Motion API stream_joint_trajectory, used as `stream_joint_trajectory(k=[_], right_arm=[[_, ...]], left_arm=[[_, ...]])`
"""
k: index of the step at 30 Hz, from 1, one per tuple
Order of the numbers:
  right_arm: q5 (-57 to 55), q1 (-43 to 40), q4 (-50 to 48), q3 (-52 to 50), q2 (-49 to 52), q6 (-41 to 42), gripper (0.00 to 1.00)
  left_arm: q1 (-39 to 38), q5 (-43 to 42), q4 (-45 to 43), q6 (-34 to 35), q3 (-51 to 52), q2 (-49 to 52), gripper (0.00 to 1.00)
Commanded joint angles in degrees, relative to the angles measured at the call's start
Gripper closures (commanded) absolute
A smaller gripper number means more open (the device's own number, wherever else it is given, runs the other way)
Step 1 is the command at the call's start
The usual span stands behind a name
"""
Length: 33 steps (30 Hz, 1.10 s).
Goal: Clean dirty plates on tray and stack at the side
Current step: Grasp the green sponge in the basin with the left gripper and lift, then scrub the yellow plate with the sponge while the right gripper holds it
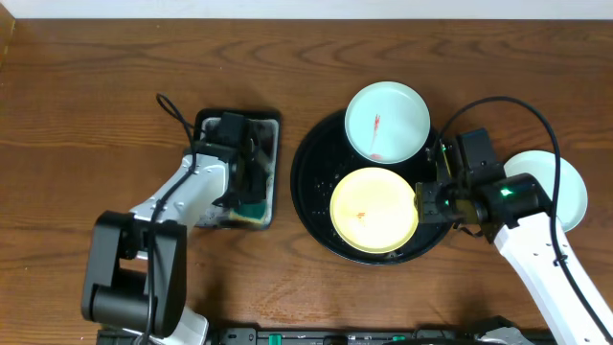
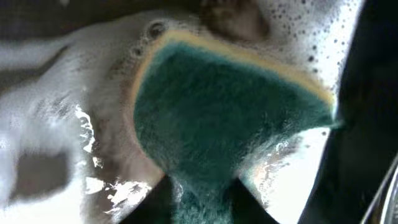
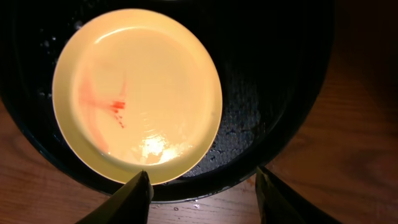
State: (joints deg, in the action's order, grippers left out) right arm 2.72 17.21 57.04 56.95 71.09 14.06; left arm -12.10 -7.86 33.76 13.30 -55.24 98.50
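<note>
The black tray [image 1: 308,182] holds a mint-blue plate [image 1: 387,120] with a red smear at its far side. A yellow plate [image 1: 374,209] with a faint smear lies at its near side. A third mint-blue plate [image 1: 565,187] rests on the table to the right, partly under my right arm. My right gripper [image 1: 428,201] is at the tray's right rim. In the right wrist view it [image 3: 205,199] stands open over the tray rim [image 3: 267,93], its left finger by the yellow plate's [image 3: 137,93] edge. My left gripper [image 2: 202,199] pinches a green sponge [image 2: 230,106] amid foam.
A small rectangular black sponge tray [image 1: 206,125] sits left of the round tray, with my left gripper [image 1: 246,192] over it and the sponge [image 1: 253,211] at its near end. Bare wooden table [image 1: 96,115] lies around both trays.
</note>
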Motion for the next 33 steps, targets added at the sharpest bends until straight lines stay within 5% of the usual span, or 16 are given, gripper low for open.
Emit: stream_joint_trajectory(k=[1,15,20,30,33], right_arm=[[-0.7,0.0,-0.9,-1.9,0.6,2.5,0.48],[7.2,-5.4,-14.7,-8.1,8.2,0.8,0.61],[8.8,-8.4,-15.8,-8.1,14.8,-1.2,0.64],[13.8,-8.5,-19.3,-8.1,24.1,-6.0,0.98],[12.9,-8.5,-19.6,-8.1,24.8,-4.9,0.99]], left_arm=[[-0.1,0.4,-0.8,-0.6,1.5,2.1,0.92],[-0.2,0.5,14.2,-0.6,-10.6,-7.2,0.93],[-0.3,-8.2,15.8,-0.6,-11.8,-12.9,0.93],[-9.1,-15.7,13.7,2.4,-11.6,-13.8,0.93],[-14.1,-15.7,10.3,5.9,-11.5,-12.3,0.93]])
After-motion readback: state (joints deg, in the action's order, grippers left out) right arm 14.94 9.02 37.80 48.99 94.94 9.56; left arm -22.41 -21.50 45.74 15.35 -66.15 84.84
